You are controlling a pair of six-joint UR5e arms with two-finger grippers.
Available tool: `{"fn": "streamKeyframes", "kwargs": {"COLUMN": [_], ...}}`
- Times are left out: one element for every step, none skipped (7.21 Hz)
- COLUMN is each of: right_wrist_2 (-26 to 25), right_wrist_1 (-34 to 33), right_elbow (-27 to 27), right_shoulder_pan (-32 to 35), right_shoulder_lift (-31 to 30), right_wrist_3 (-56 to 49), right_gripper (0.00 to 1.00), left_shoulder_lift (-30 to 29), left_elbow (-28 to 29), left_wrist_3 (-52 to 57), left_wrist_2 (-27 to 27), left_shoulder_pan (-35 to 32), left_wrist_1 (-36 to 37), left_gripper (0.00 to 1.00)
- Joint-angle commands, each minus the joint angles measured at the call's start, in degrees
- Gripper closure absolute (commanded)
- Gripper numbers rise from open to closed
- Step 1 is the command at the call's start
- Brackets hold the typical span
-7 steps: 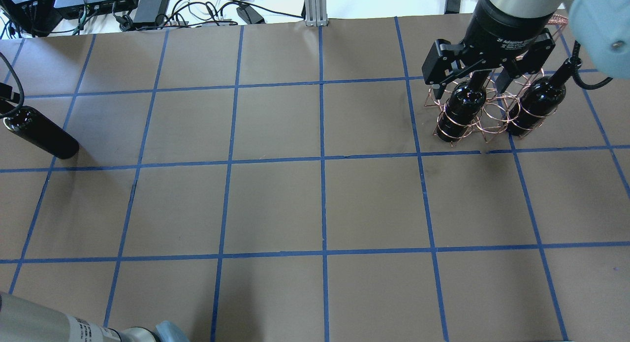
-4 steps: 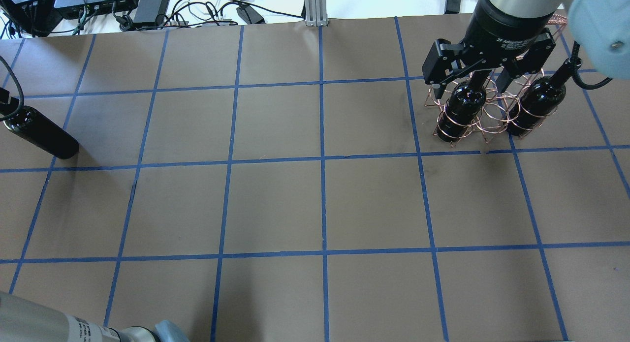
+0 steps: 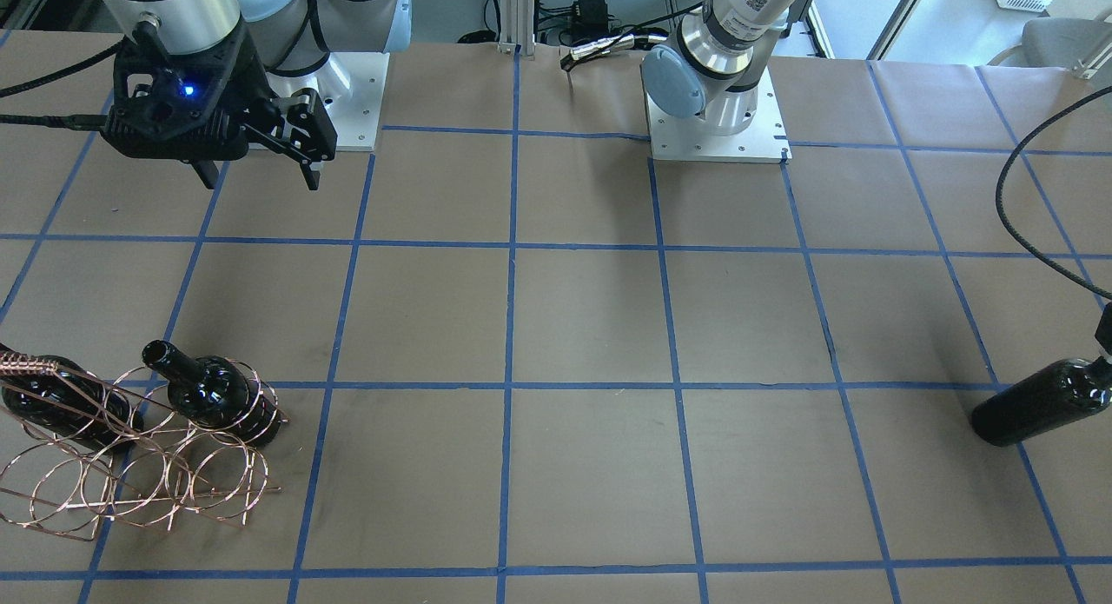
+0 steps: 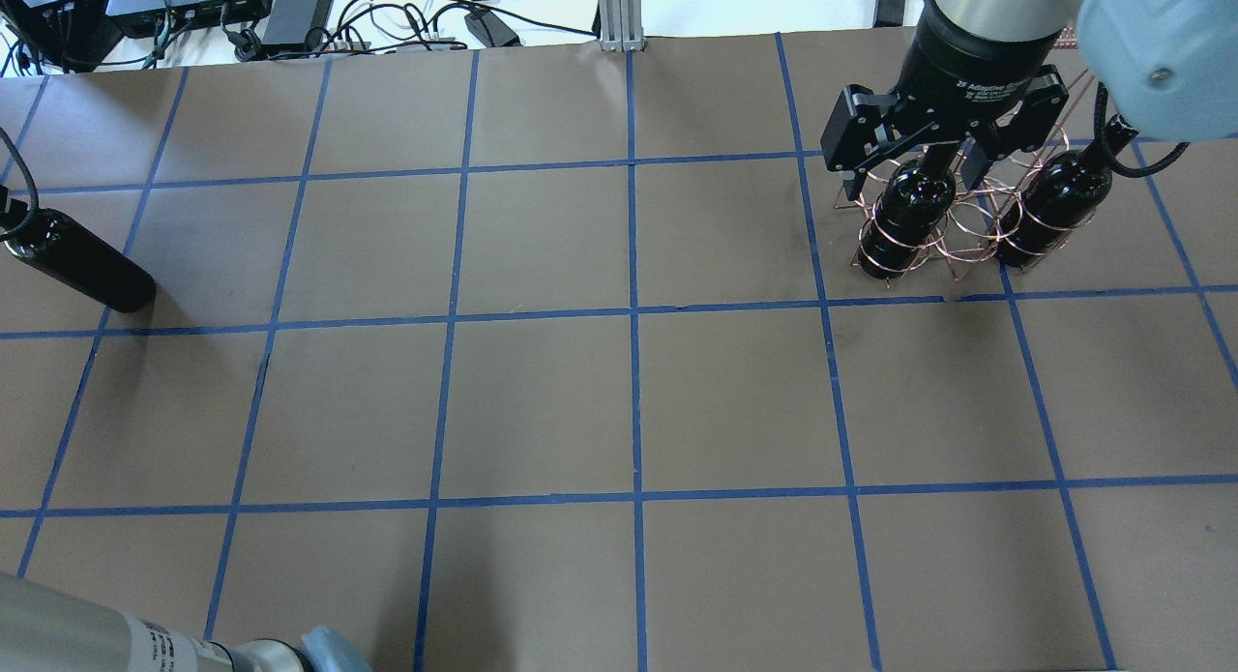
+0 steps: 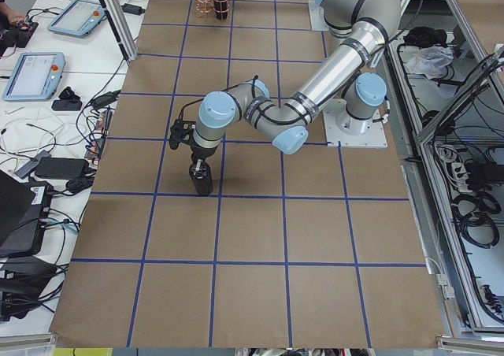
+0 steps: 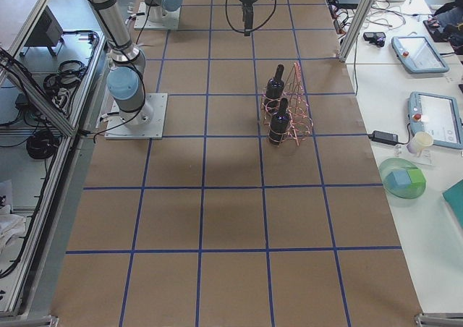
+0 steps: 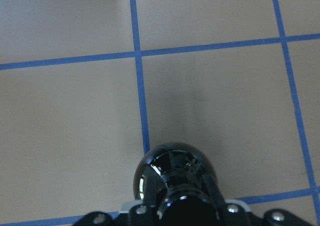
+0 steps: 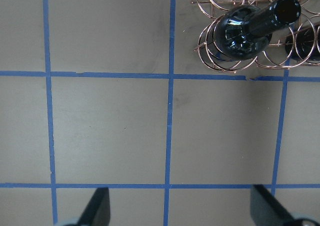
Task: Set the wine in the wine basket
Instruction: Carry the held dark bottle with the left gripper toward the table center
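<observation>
Brown paper marked into squares by blue tape is spread over the table (image 4: 542, 401), and is seen in every view. The right arm (image 4: 982, 14) is seen entering at the upper right of the overhead frame, and the left arm (image 5: 331, 80) is stretched across the middle of the left side view. The wine basket (image 3: 113, 474), a copper wire rack of round loops, is set at the lower left of the front-facing frame and at the upper right of the overhead frame. Two dark bottles are stood in it: the left-end bottle (image 4: 904, 218) in a loop at the rack's left in the overhead frame, and the right-end bottle (image 4: 1054, 203) toward its right, with wire loops between them. The wine (image 4: 87, 266) is found at the left edge of the overhead frame, well apart from the basket, and is clasped at the neck by the left gripper (image 5: 198, 157). Its base is touching the paper. The right gripper (image 3: 259, 176) is held high above bare paper beside the basket, jaws spread wide with nothing between them.
</observation>
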Motion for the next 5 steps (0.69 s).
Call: {"fn": "streamKeyframes", "kwargs": {"right_wrist_2": [-0.2, 0.23, 0.24, 0.24, 0.24], "right_wrist_1": [-0.28, -0.45, -0.46, -0.46, -0.54], "right_elbow": [0.01, 0.01, 0.01, 0.01, 0.1], "right_shoulder_pan": [-0.01, 0.08, -0.01, -0.01, -0.01], "right_shoulder_lift": [0.31, 0.31, 0.57, 0.57, 0.83], "right_wrist_3": [-0.18, -0.01, -0.01, -0.53, -0.62], "right_gripper": [0.0, 0.0, 0.0, 0.0, 0.0], "left_shoulder_lift": [2.02, 4.38, 7.8, 10.97, 14.65], "left_elbow": [0.22, 0.22, -0.04, -0.92, -3.54], "left_wrist_3": [-0.87, -4.01, -5.78, -10.84, -13.85], "left_wrist_2": [1.32, 1.6, 2.73, 3.61, 5.53], "left_shoulder_pan": [-1.24, -3.6, -6.58, -9.13, -13.51], "left_wrist_1": [-3.05, -4.9, -9.71, -12.97, -13.01], "left_gripper": [0.9, 0.92, 0.94, 0.97, 0.97]}}
